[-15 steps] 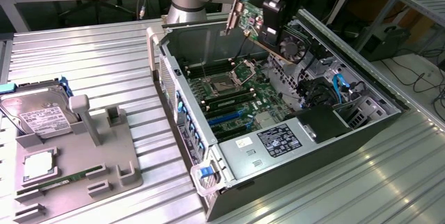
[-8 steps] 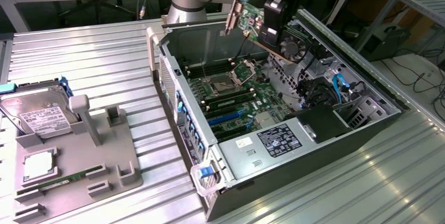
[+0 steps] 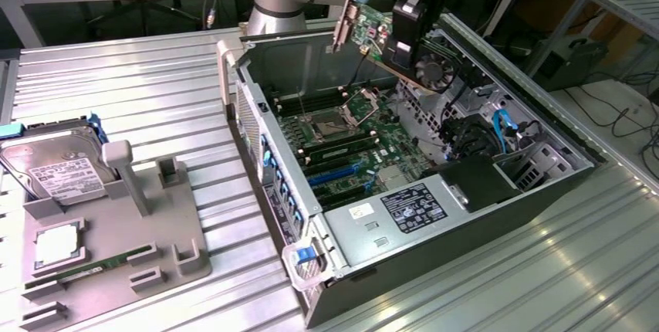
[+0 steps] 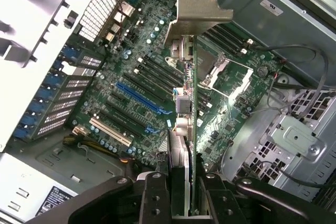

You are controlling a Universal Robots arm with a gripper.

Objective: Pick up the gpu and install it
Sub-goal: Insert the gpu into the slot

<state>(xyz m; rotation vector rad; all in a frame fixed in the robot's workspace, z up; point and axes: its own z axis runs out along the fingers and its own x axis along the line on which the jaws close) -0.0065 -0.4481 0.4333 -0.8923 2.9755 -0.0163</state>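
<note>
Gpu (image 4: 192, 93): green circuit card, seen edge-on in the wrist view, clamped between the jaws of the gripper (image 4: 184, 203), which are closed on its two flat faces near the middle of its length. The card stands out on both sides of the jaws and hangs in the air, touching nothing else. Computer case (image 3: 433, 286): open-sided, lying beneath the jaws, with the card over its opening. Motherboard (image 4: 131, 77): on the case floor, below the card and well apart from it. Blue expansion slot (image 4: 139, 98): long and narrow, off to one side of the jaw line, not under the card's edge. Processor socket (image 4: 226, 72): open frame, on the other side of the jaw line. Fan (image 3: 437, 69): black, round, on the card face just beside the jaws. Metal bracket (image 4: 197, 9): silver, at one end of the card. Handling, by judgement: light and stiff, but fragile. Hold it by the bare board faces or edges, clear of the fan, the small components and the contact edge. A tilted seating could stress the board.
</note>
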